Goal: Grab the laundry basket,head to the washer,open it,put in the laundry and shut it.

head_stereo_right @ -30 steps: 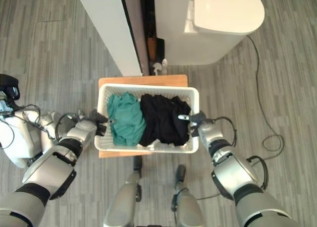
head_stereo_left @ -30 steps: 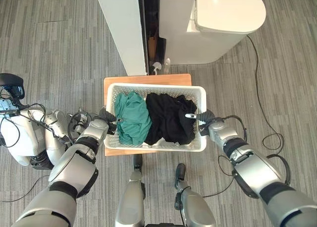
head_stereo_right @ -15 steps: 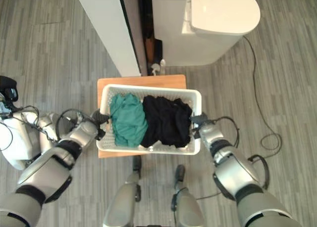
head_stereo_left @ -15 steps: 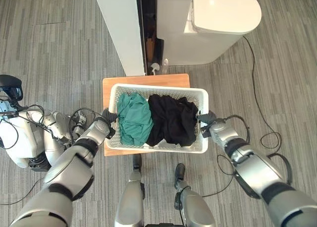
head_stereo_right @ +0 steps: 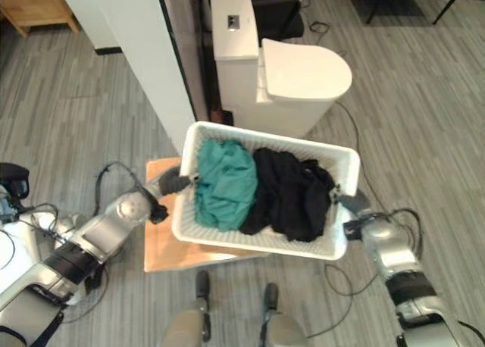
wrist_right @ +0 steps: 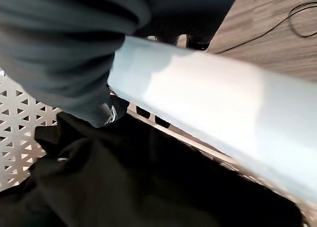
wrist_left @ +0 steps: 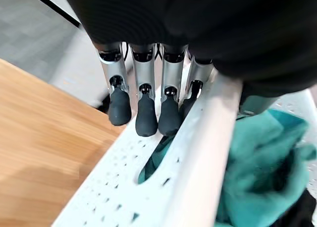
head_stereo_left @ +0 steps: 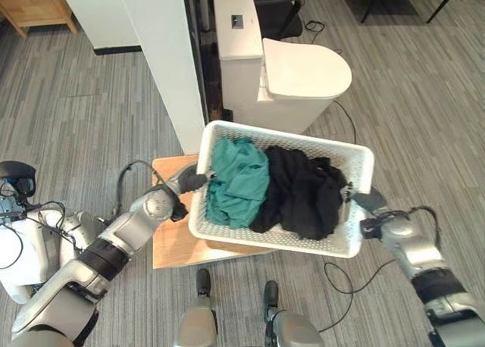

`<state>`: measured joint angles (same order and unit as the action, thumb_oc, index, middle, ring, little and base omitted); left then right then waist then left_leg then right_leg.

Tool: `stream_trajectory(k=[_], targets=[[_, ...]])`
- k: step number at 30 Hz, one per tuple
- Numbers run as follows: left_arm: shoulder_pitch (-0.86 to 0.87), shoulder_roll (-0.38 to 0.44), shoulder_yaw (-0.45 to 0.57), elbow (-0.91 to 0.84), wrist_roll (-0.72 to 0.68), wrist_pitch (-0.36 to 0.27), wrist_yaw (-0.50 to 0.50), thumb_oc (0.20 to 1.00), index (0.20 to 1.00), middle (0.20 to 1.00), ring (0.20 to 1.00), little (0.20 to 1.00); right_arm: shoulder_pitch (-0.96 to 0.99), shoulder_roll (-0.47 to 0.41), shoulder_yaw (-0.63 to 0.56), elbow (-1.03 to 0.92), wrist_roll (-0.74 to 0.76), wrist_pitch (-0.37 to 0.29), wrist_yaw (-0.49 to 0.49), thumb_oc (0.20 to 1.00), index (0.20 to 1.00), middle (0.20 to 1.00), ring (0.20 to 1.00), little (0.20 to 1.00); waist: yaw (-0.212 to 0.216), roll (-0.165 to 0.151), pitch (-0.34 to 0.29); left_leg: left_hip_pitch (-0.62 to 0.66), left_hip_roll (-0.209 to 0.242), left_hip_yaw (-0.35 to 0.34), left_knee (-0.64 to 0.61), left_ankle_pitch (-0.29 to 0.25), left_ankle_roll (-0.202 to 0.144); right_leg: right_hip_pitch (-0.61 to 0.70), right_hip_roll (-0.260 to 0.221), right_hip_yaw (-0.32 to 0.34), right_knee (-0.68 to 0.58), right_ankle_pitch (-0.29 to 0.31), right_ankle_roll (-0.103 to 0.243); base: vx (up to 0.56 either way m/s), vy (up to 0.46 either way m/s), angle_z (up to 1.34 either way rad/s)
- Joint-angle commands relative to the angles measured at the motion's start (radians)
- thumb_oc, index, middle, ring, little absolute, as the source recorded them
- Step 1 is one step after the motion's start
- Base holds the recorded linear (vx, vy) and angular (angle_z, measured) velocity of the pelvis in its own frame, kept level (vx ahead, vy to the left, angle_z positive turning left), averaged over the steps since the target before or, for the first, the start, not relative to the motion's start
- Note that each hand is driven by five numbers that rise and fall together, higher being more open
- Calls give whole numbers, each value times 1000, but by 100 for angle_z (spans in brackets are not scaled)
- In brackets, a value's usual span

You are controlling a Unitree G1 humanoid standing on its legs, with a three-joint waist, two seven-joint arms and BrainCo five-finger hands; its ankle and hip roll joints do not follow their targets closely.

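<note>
At the centre of the head views, a white perforated laundry basket [head_stereo_left: 333, 245] hangs tilted between the robot's two hands, raised above a small wooden table [head_stereo_left: 170, 245] whose top shows at its lower left. The left hand [head_stereo_left: 182, 186] grips the basket's left end; its wrist view shows the dark-tipped fingers [wrist_left: 146, 119] curled down over the outer wall beside the handle slot, the rim running past them. The right hand [head_stereo_left: 366, 201] holds the right end, where its wrist view shows the white rim crossing close under the dark cover, the thumb hooked just inside; how far its fingers close cannot be made out. Inside the basket, a teal-green garment [head_stereo_left: 236, 182] lies in the left half and a black garment [head_stereo_left: 303, 195] in the right, the two touching. Beyond the basket, toward the upper middle of the frame, stands a white toilet [head_stereo_left: 303, 70] with its lid down, beside a white partition wall [head_stereo_left: 163, 51]. Grey plank flooring [head_stereo_left: 424, 97] surrounds everything.
</note>
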<state>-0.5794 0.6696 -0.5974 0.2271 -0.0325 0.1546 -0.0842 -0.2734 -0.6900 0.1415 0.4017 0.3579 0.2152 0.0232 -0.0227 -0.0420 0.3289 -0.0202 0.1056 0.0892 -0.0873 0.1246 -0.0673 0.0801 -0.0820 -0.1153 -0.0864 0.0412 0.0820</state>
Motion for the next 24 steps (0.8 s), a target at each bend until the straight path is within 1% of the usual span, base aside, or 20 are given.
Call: stream_trajectory(k=[1, 4, 5, 6, 7, 8, 9, 10, 11, 12, 13, 14, 15, 16, 19, 20, 21, 22, 23, 24], targets=[[-115, -104, -27, 99, -9, -69, -21, 200, 200, 200, 200, 200, 67, -112, -29, -90, 26, -46, 79, 200, 200, 200, 200, 200, -3, 32, -157, 8, 117, -10, 79, -58, -52, -73, 9, 1, 86, -73, 5, -55, -58, -4], [-155, -148, -60, 144, -1, -69, -20, 200, 200, 200, 200, 200, 87, -130, -56, -84, 37, -52, 68, 200, 200, 200, 200, 200, -13, 31, -157, -12, 118, -30, 47, -21, -60, -86, 14, -18, 82, -73, 2, -162, -36, 5], [-180, -163, -71, 161, -1, -70, -16, 200, 200, 200, 200, 200, 88, -142, -65, -83, 40, -54, 59, 200, 200, 200, 200, 200, -20, 25, -152, -25, 112, -39, 62, -34, -60, -98, 9, -21, 86, -68, 0, -254, 4, 16], [-196, -170, -74, 177, -1, -72, -11, 200, 200, 200, 200, 200, 82, -149, -65, -84, 42, -54, 57, 200, 200, 200, 200, 200, -26, 16, -150, -28, 101, -54, 98, -71, -55, -118, 1, -22, 93, -59, 2, -275, 32, 28], [-220, -180, -87, 205, 15, -76, -2, 200, 200, 200, 200, 200, 73, -153, -61, -85, 45, -60, 56, 200, 200, 200, 200, 200, -35, 10, -142, -19, 84, -89, 167, -127, -54, -144, -7, -14, 104, -48, 4, -353, 119, 16], [-244, -186, -105, 234, 27, -78, 8, 200, 200, 200, 200, 200, 46, -152, -47, -88, 50, -62, 54, 200, 200, 200, 200, 200, -45, 10, -134, 1, 60, -165, 305, -175, -51, -192, -12, 8, 122, -20, 11, -340, 190, -7], [-251, -189, -110, 244, 27, -78, 15, 200, 200, 200, 200, 200, 27, -151, -31, -76, 46, -64, 57, 200, 200, 200, 200, 200, -47, 13, -132, 23, 48, -209, 358, -197, -45, -212, -10, 27, 131, -10, 16, -250, 171, -43], [-252, -189, -109, 245, 27, -78, 15, 200, 200, 200, 200, 200, 25, -150, -30, -74, 46, -64, 57, 200, 200, 200, 200, 200, -48, 10, -132, 19, 45, -209, 359, -194, -44, -214, -13, 28, 130, -6, 16, -203, 265, -69], [-252, -197, -126, 268, 32, -80, 15, 200, 200, 200, 200, 200, 1, -132, -6, -50, 40, -60, 61, 200, 200, 200, 200, 200, -59, 19, -135, 83, 24, -283, 412, -220, -36, -255, -12, 78, 147, 23, 33, -183, 315, -71], [-252, -200, -122, 269, 34, -79, 13, 200, 200, 200, 200, 200, 2, -124, -15, -40, 40, -54, 56, 200, 200, 200, 200, 200, -74, 33, -138, 105, 21, -295, 381, -237, -27, -270, -8, 106, 152, 32, 50, -165, 314, -69], [-252, -201, -122, 269, 35, -79, 13, 200, 200, 200, 200, 200, 3, -125, -15, -41, 40, -53, 56, 200, 200, 200, 200, 200, -72, 35, -137, 109, 22, -293, 376, -237, -27, -270, -7, 108, 153, 31, 51, -105, 218, -48], [-256, -201, -122, 277, 36, -78, 12, 200, 200, 200, 200, 200, 3, -120, -19, -43, 39, -47, 57, 200, 200, 200, 200, 200, -81, 39, -137, 135, 21, -271, 341, -290, -21, -290, -9, 128, 161, 42, 63, -133, 226, -41], [-262, -215, -120, 298, 50, -86, 19, 200, 200, 200, 200, 200, 0, -102, -21, -45, 34, -41, 57, 200, 200, 200, 200, 200, -86, 42, -139, 172, 7, -242, 294, -355, -6, -318, -17, 167, 165, 75, 91, -253, 383, -44], [-266, -230, -128, 305, 64, -92, 15, 200, 200, 200, 200, 200, 1, -90, -30, -45, 37, -47, 53, 200, 200, 200, 200, 200, -97, 45, -136, 182, -13, -225, 266, -400, 4, -332, -39, 179, 155, 106, 113, -290, 409, -54], [-283, -259, -155, 336, 68, -93, 12, 200, 200, 200, 200, 200, 9, -50, -57, -38, 41, -52, 39, 200, 200, 200, 200, 200, -89, 40, -122, 184, -93, -163, 236, -446, 48, -357, -100, 203, 87, 158, 154, -331, 375, -82], [-273, -260, -157, 339, 72, -92, 4, 200, 200, 200, 200, 200, 19, -26, -67, -32, 41, -53, 37, 200, 200, 200, 200, 200, -88, 43, -108, 176, -119, -135, 241, -447, 69, -374, -127, 173, 76, 169, 161, -282, 253, -83], [-273, -260, -157, 340, 72, -93, 4, 200, 200, 200, 200, 200, 19, -26, -67, -32, 41, -53, 37, 200, 200, 200, 200, 200, -86, 42, -107, 175, -120, -134, 244, -449, 70, -375, -127, 174, 76, 169, 162, -276, 167, -74], [-267, -253, -157, 339, 73, -88, 2, 200, 200, 200, 200, 200, 17, -16, -60, -27, 37, -53, 41, 200, 200, 200, 200, 200, -82, 51, -92, 164, -121, -112, 255, -442, 78, -387, -136, 130, 94, 145, 152, -355, 99, -75], [-258, -236, -156, 332, 74, -83, 5, 200, 200, 200, 200, 200, 14, 0, -45, -11, 30, -56, 45, 200, 200, 200, 200, 200, -67, 62, -73, 139, -125, -67, 266, -422, 90, -377, -161, 32, 165, 86, 127, -543, 153, -90], [-254, -222, -159, 330, 68, -80, 4, 200, 200, 200, 200, 200, 4, 14, -28, 14, 27, -56, 52, 200, 200, 200, 200, 200, -54, 75, -75, 121, -127, -43, 257, -399, 108, -352, -159, -11, 278, 34, 102, -442, 115, -127]])
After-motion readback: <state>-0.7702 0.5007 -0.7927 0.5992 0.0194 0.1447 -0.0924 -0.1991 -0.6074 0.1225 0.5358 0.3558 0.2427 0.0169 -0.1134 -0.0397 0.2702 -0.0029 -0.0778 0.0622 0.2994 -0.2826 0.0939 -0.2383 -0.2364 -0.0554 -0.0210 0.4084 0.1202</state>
